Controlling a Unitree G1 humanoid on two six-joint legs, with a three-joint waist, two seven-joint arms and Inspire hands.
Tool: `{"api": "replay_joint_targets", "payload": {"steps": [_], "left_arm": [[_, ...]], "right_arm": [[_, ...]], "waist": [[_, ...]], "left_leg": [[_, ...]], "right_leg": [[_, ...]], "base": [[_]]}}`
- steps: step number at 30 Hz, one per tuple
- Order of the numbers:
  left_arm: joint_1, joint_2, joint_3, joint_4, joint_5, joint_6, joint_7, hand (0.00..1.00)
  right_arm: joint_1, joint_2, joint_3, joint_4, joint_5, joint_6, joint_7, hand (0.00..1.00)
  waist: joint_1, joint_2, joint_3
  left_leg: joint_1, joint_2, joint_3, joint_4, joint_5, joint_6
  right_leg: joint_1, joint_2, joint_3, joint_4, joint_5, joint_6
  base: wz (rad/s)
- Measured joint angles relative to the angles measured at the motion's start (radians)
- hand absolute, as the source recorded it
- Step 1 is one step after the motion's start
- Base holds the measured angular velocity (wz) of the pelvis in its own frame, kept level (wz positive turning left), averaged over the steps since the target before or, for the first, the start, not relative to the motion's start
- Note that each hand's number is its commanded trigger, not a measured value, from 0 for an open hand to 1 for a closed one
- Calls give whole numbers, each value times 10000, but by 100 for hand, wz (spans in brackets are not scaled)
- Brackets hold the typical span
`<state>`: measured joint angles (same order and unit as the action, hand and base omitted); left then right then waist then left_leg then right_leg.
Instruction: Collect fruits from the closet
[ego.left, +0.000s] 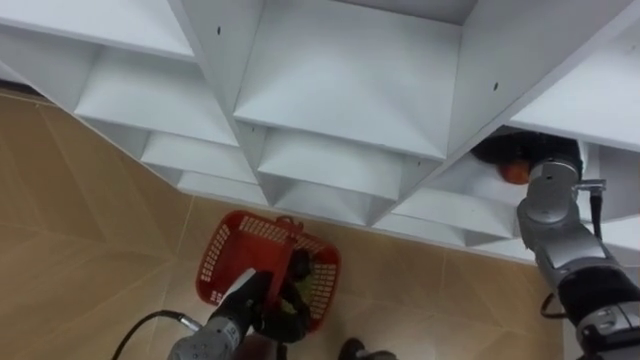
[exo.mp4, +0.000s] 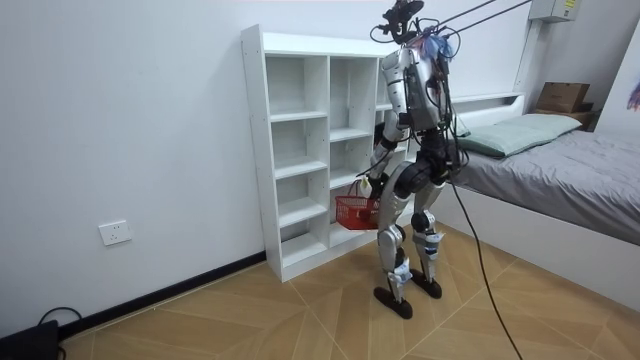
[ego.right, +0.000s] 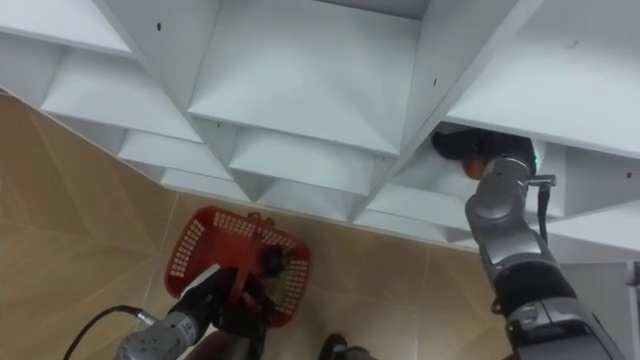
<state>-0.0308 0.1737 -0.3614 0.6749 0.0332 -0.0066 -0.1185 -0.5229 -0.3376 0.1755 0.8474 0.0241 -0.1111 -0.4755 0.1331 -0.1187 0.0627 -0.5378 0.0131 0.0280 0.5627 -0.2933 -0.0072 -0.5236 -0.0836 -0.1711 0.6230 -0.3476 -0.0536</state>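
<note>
I stand close against a white closet (exo.mp4: 300, 150) of open cubbies (ego.left: 340, 90). My right hand (ego.left: 500, 150) reaches into a shadowed cubby on the right. It lies on or right next to a small orange fruit (ego.left: 515, 172) on that shelf. My left hand (ego.left: 258, 300) hangs low in front of me, shut on the handle of a red plastic basket (ego.left: 230, 255). The basket hangs well above the wooden floor, in front of the bottom shelves (exo.mp4: 352, 212). Something dark and greenish lies inside it, and I cannot tell what it is.
Most of the cubbies facing me are bare white. A bed (exo.mp4: 560, 170) with grey covers stands at the room view's right, close behind me, with a cardboard box (exo.mp4: 563, 96) on its far side. Open wooden floor (exo.mp4: 250, 310) stretches toward the room view's left.
</note>
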Motion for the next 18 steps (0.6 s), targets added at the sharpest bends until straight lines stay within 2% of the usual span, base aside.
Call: {"api": "replay_joint_targets", "payload": {"steps": [7,18], "left_arm": [[17,39,-67,174,-18,-89,-119,100],[-28,48,19,310,-7,-242,-153,100]], "right_arm": [[-37,-6,19,-552,-588,-23,354,0],[-38,-72,17,-767,-514,-111,439,0]], "waist": [[-4,14,-13],[-29,42,-31]], "left_leg": [[599,128,182,-202,22,-2],[842,123,332,-287,103,77]], "right_leg": [[574,157,161,-361,172,4],[693,152,322,-396,337,57]], "base": [[-10],[-4]]}}
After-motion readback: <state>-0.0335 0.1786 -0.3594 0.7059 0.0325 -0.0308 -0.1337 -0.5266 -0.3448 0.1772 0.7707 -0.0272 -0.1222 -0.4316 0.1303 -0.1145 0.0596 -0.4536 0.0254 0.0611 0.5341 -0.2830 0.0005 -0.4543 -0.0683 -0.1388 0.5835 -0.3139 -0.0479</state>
